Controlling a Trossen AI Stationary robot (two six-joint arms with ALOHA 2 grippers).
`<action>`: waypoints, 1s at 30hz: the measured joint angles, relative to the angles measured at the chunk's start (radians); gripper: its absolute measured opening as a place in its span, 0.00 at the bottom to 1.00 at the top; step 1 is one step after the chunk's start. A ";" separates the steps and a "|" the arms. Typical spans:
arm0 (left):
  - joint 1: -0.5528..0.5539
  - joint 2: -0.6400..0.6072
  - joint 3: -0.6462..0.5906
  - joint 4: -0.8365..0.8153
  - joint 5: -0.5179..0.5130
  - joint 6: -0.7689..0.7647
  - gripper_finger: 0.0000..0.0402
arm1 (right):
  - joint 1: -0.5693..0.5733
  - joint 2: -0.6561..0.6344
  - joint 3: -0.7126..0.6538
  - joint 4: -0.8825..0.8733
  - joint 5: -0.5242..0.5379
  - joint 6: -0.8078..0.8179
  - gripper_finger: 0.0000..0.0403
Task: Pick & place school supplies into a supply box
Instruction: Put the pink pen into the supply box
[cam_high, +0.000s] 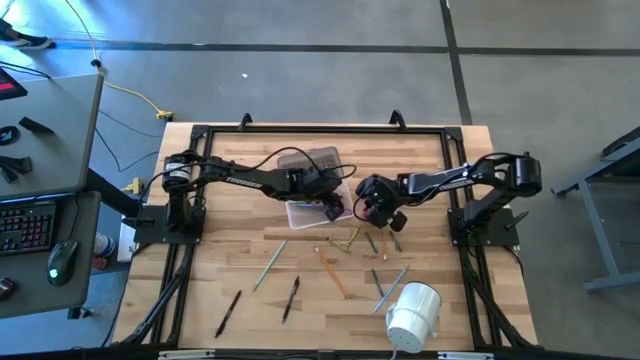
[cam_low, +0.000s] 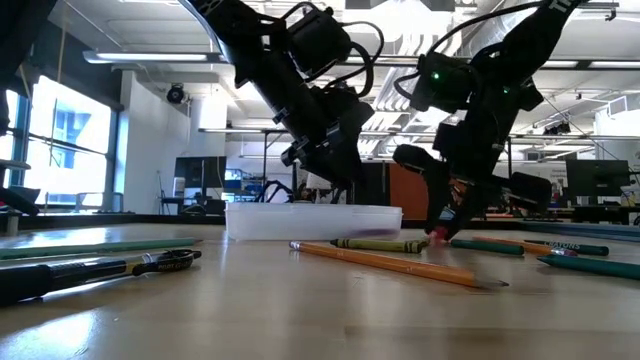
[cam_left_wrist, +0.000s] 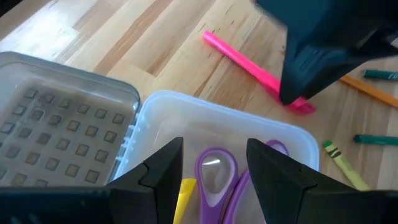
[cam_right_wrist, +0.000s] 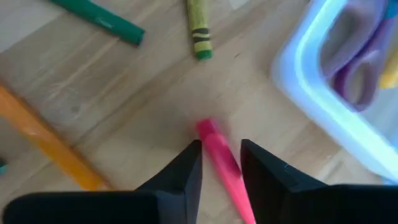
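Box (cam_high: 305, 212) sits mid-table in high view, lid (cam_high: 312, 160) open behind it; pens and pencils scattered in front. Low view: right gripper (cam_low: 447, 222) down at table beside box. Left wrist: left gripper (cam_left_wrist: 211, 163) jaws apart over box holding purple scissors (cam_left_wrist: 214, 174), yellow piece. Right wrist: jaws straddling pink pen (cam_right_wrist: 222, 163), not clamped yet.

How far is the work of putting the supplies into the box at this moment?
Done: purple scissors and a yellow item lie in the supply box. In hand: the right gripper has its fingers around a pink pen on the table, not lifted. The left gripper hovers open over the box. Left: most pens and pencils.
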 joint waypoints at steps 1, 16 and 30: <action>0.000 0.000 0.000 0.001 0.000 0.000 0.53 | 0.000 0.009 -0.001 -0.002 -0.001 0.008 0.21; 0.000 0.000 0.000 0.009 0.002 0.000 0.53 | 0.020 0.024 -0.002 0.008 0.042 0.201 0.06; 0.003 -0.012 0.001 -0.070 0.047 0.037 0.53 | 0.198 -0.150 -0.003 0.123 0.223 0.370 0.05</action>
